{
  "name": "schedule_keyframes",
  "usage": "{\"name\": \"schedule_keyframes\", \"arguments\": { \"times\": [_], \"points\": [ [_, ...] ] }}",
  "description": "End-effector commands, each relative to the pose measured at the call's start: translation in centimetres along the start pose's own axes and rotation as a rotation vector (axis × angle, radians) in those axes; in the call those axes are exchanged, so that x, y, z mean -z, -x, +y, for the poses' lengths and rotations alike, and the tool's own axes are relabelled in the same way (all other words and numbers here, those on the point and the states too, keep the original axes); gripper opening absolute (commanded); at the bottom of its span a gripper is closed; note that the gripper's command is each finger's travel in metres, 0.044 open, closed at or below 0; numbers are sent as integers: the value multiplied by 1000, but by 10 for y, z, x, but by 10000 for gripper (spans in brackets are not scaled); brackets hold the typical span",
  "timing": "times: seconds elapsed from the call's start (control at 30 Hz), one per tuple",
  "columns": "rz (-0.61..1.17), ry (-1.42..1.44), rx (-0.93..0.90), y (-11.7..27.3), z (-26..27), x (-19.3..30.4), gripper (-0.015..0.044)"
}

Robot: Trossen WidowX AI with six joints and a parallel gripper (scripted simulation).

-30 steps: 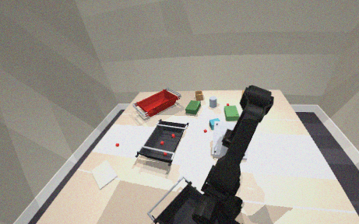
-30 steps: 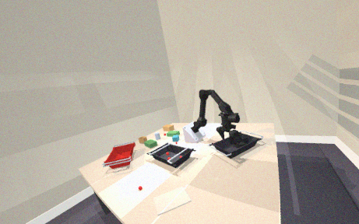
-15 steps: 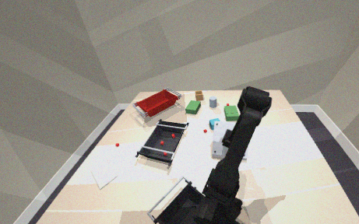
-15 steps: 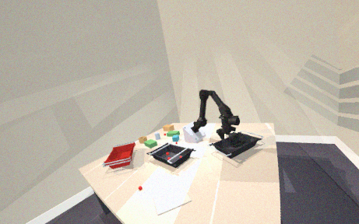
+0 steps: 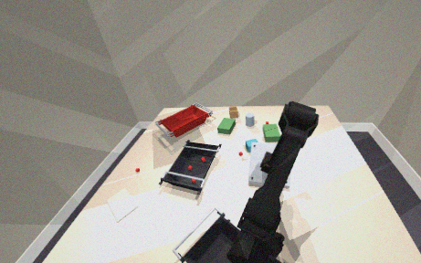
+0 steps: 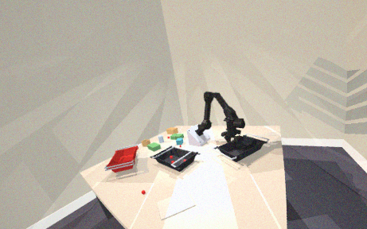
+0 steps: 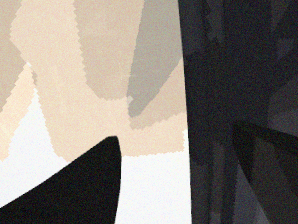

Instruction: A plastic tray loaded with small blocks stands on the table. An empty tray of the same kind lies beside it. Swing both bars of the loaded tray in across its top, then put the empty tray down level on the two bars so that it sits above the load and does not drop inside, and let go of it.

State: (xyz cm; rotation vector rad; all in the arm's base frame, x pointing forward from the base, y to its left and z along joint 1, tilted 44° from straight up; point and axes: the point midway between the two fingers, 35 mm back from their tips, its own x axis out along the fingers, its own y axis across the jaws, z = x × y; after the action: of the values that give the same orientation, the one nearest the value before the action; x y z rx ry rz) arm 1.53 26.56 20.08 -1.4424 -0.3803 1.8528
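The loaded black tray [image 5: 181, 161] [image 6: 167, 162] stands mid-table with small red pieces inside. Its two wire bars, the near one [image 5: 177, 174] and the far one [image 5: 205, 148], lie across its top. The empty black tray [image 5: 211, 244] [image 6: 238, 153] [image 7: 215, 75] stands at the robot's side, with a wire bar [image 5: 195, 227] out over its end. My gripper [image 7: 176, 139] [image 6: 229, 139] is part open at the empty tray's side wall. One finger shows outside the wall and one on the tray's side, with gaps visible. The arm hides the fingertips in the top view.
A red tray [image 5: 185, 120] [image 6: 123, 159] stands at the far left. Green blocks [image 5: 226, 126] [image 5: 271, 132], a grey cylinder [image 5: 249, 120] and a cyan block [image 5: 251, 145] stand behind. A white sloped block [image 5: 257, 169] [image 6: 196, 137] is beside the arm. A flat pale plate [image 5: 122, 205] lies front left.
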Motion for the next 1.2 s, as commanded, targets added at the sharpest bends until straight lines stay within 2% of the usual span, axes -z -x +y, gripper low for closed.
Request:
{"name": "schedule_keyframes", "arguments": {
  "times": [0.0,0.87,0.97,1.17],
  "points": [
    [3,-5,1,0,0,0,195],
    [3,-5,1,1,0,0,21],
    [3,-4,1,9,-2,1,1],
    [5,-3,0,42,-4,2,0]
  ]
}}
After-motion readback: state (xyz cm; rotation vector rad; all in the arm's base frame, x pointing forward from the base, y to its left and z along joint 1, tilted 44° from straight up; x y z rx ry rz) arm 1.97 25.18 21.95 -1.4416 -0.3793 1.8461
